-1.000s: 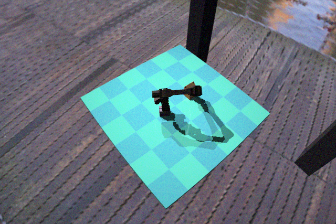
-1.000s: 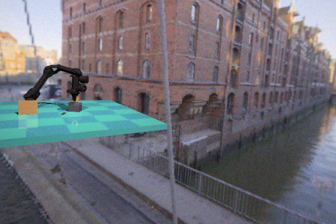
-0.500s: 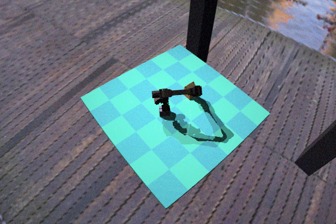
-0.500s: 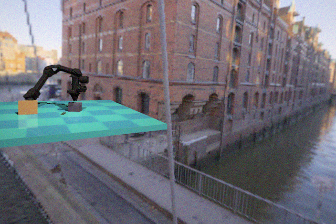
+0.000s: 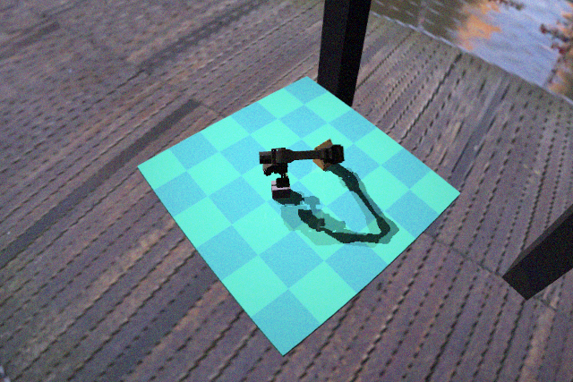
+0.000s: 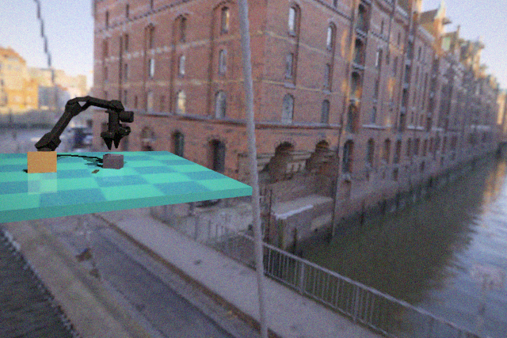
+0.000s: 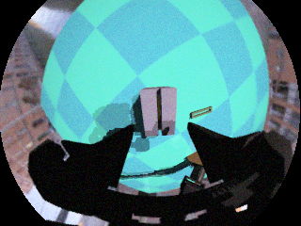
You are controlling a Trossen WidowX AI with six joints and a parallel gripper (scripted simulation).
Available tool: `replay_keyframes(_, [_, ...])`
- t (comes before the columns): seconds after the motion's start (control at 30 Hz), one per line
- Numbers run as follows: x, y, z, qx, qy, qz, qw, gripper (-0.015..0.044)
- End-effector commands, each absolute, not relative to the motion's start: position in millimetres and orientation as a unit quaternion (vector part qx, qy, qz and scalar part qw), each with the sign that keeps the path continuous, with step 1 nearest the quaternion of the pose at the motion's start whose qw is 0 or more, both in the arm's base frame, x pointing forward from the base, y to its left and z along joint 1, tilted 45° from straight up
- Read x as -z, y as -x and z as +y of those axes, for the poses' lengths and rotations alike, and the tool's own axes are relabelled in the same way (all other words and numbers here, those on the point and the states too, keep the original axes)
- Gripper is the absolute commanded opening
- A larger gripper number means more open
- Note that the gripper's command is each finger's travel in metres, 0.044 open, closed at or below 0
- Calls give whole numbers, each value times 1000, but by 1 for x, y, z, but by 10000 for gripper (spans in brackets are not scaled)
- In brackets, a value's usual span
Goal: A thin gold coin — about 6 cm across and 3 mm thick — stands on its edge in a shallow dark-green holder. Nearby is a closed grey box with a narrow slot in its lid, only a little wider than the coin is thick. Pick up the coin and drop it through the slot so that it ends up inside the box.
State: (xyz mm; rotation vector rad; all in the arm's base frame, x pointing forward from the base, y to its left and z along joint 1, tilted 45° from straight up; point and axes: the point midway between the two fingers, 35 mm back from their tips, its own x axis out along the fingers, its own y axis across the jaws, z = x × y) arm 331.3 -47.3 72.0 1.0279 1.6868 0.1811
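jaws (image 5: 282,178) (image 6: 112,148): released, spread wide above box, nothing between | box (image 5: 280,191) (image 6: 112,161) (image 7: 150,110): grey, upright on bench (image 5: 289,267) (image 6: 184,195) (image 7: 155,28) | coin (image 7: 159,112): only a dull-gold sliver visible within the lid slot, depth cannot be told | holder (image 6: 95,171) (image 7: 191,115): near box, apart from it, coin not standing in it

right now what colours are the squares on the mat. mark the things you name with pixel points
Light green and blue; the mat (image 5: 289,259) (image 6: 184,180) (image 7: 165,35) shows best from the top.
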Motion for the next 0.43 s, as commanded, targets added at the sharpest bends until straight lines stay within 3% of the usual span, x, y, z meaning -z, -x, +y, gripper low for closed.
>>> replay_keyframes(0.0, [-85, -332, -63, -59, -450, 716, 530, 440])
replay_keyframes(0.4, [-94, -331, -72, -48, -463, 719, 516, 440])
